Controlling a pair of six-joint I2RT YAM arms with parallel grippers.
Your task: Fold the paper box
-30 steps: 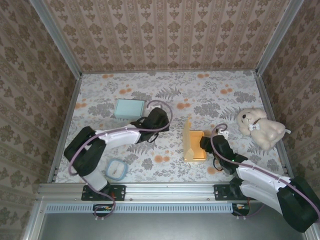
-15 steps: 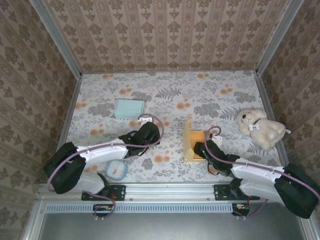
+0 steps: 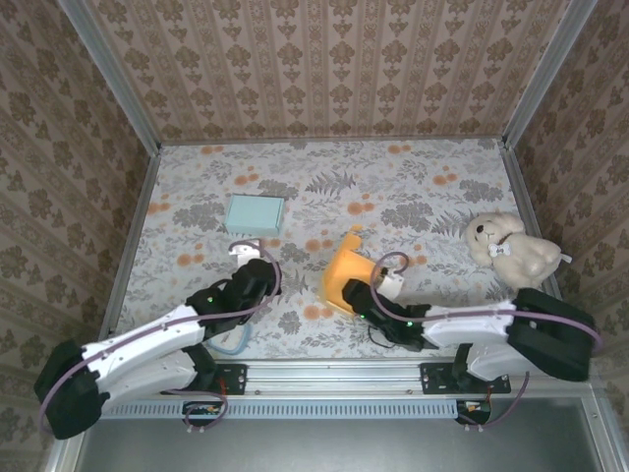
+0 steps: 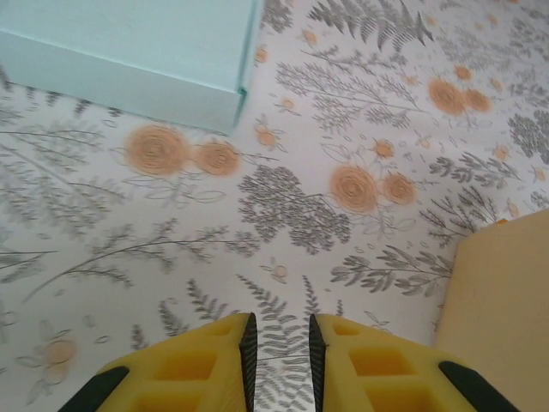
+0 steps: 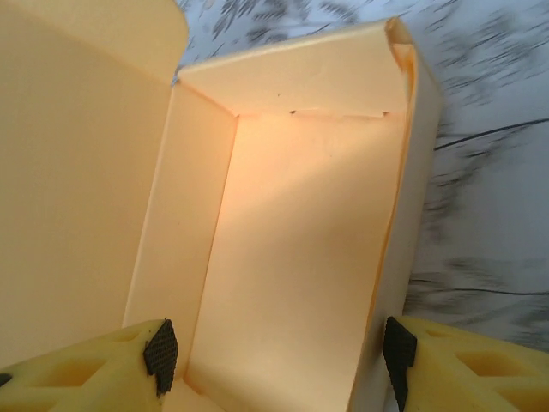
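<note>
The yellow-orange paper box (image 3: 346,277) stands tilted near the table's middle, its lid flap raised at the back. In the right wrist view the paper box (image 5: 300,240) gapes open in front of me, with a flap at the left. My right gripper (image 5: 280,350) spans its width, one pad at each side wall, and is still open. From above, the right gripper (image 3: 358,298) sits at the box's near edge. My left gripper (image 3: 248,264) hovers left of the box, apart from it. The left gripper (image 4: 280,343) stands open by a narrow gap, with nothing between its fingers (image 4: 248,352) and the paper box (image 4: 502,318) at the right.
A teal flat box (image 3: 255,212) lies at the back left, and the same teal box (image 4: 129,51) fills the upper left of the left wrist view. A cream teddy bear (image 3: 516,251) sits at the right edge. Patterned walls enclose the table.
The right gripper has dragged the paper box to the left and tipped it up. The left arm has pulled back towards the near left, away from the box.
</note>
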